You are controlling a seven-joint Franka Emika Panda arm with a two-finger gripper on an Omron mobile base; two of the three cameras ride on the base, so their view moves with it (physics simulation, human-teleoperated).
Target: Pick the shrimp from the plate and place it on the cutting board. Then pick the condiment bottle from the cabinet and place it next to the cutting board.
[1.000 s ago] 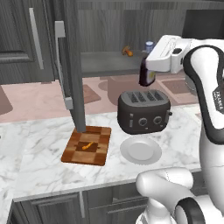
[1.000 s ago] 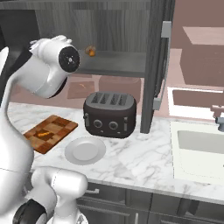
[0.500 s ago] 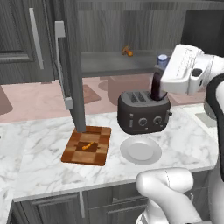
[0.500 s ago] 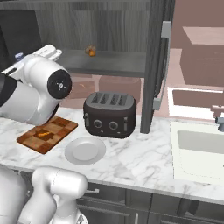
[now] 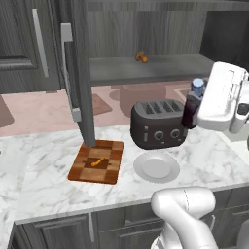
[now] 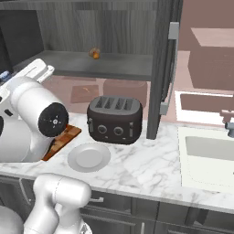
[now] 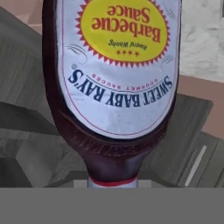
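Observation:
My gripper (image 5: 198, 108) is shut on the condiment bottle (image 5: 189, 115), a dark reddish-brown bottle held upright, pale cap on top, in the air just right of the toaster. In the hand view the condiment bottle (image 7: 114, 78) shows its barbecue sauce label close up. The tiny orange shrimp (image 5: 98, 162) lies in the middle of the checkered cutting board (image 5: 82, 170), on the counter at the foot of the open cabinet door. To the right of the board sits the light grey plate (image 5: 156, 168), bare. Behind it is the cabinet (image 5: 160, 69) with its grey shelf. The board's corner (image 6: 64, 137) peeks out behind my arm.
A dark four-slot toaster (image 5: 156, 124) stands between plate and cabinet. A small orange-brown mushroom-like object (image 5: 141, 57) rests on the shelf. The open cabinet door (image 5: 78, 73) with its silver bar handle stands over the board. A sink (image 6: 210, 153) lies at the counter's right end.
My arm has carried the bottle rightward and down, from above the toaster to its right side. Board, shrimp and plate have not moved.

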